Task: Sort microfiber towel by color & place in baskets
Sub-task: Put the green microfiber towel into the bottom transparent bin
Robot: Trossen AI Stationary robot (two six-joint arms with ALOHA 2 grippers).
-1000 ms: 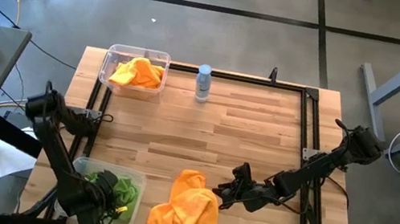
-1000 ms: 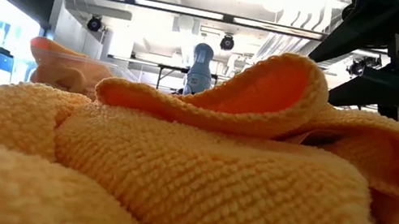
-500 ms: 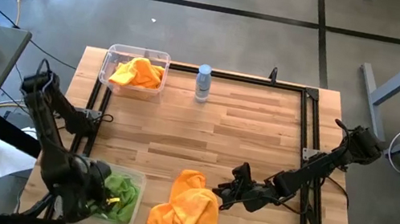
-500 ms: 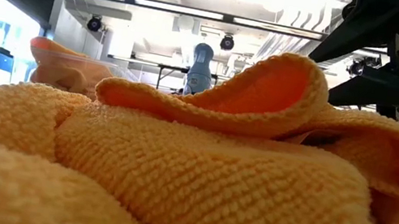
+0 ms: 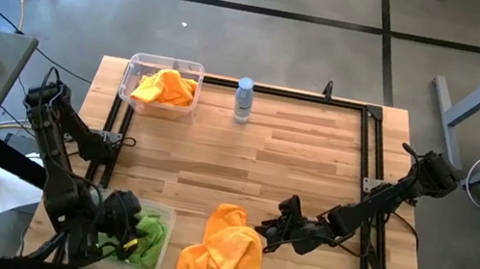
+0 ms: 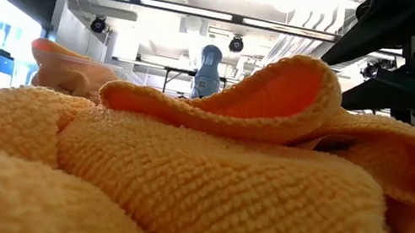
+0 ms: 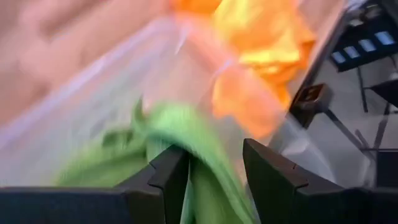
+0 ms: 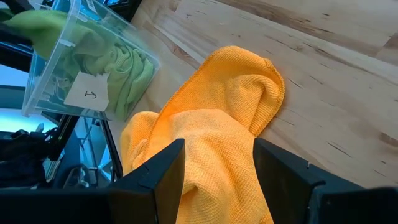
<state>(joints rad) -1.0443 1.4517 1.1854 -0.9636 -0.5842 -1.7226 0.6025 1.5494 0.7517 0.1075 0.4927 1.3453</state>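
Sorting is dividing the cloths by colour: orange ones are lying in the far basket [image 5: 164, 86], green ones [image 5: 143, 232] are sitting in the near basket [image 5: 166, 212], and an orange pile [image 5: 222, 251] is waiting on the table [image 5: 294, 163] beside it. Left gripper [image 5: 113, 223] is hanging over the near basket, fingers [image 7: 169, 173] parted with green cloth lying between them, though I cannot tell whether it is gripping. Right gripper [image 5: 275, 228] is hovering partly open and empty just beside the orange pile.

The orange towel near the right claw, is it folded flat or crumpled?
Crumpled. The orange towel lies bunched in uneven folds on the table.
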